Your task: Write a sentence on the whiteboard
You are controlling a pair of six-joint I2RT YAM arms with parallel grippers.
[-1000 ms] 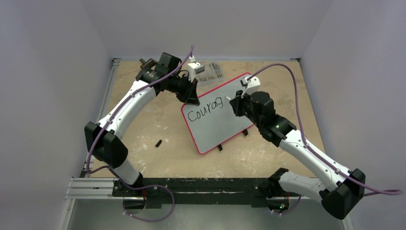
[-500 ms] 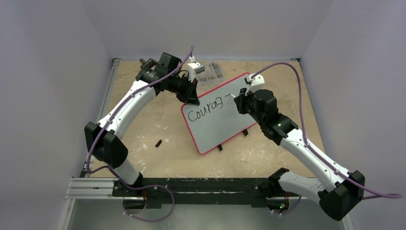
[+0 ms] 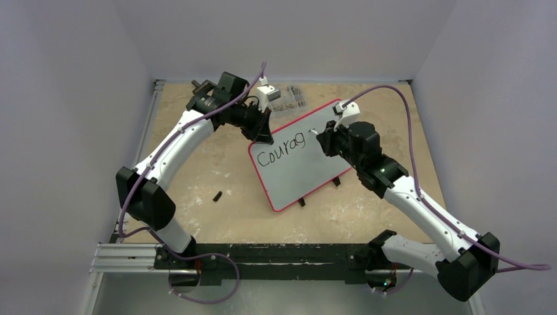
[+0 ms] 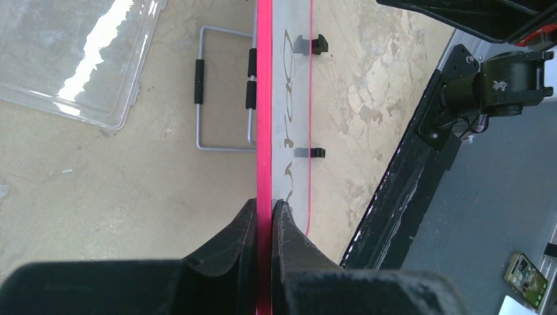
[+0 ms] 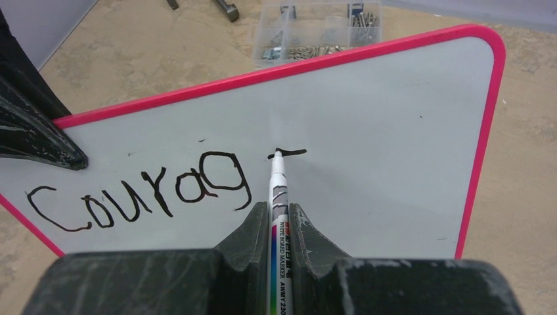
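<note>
The whiteboard (image 3: 302, 164), white with a pink frame and two black feet, stands tilted on the table. It also shows in the right wrist view (image 5: 368, 131) and edge-on in the left wrist view (image 4: 264, 98). "Courag" and a short dash are written on it. My left gripper (image 3: 264, 136) (image 4: 264, 210) is shut on the board's pink top-left edge. My right gripper (image 3: 326, 141) (image 5: 278, 213) is shut on a white whiteboard marker (image 5: 278, 190), its tip at the left end of the short dash right of the "g".
A clear plastic box of small parts (image 3: 289, 98) (image 5: 315, 26) lies behind the board. A small black piece (image 3: 217, 195) lies on the table left of the board. A wire stand (image 4: 223, 85) sits behind the board. Grey walls enclose the table.
My right gripper moved up from the "g", drew a short dash to its right, and has now shifted slightly back left. The left gripper and board have not moved.
</note>
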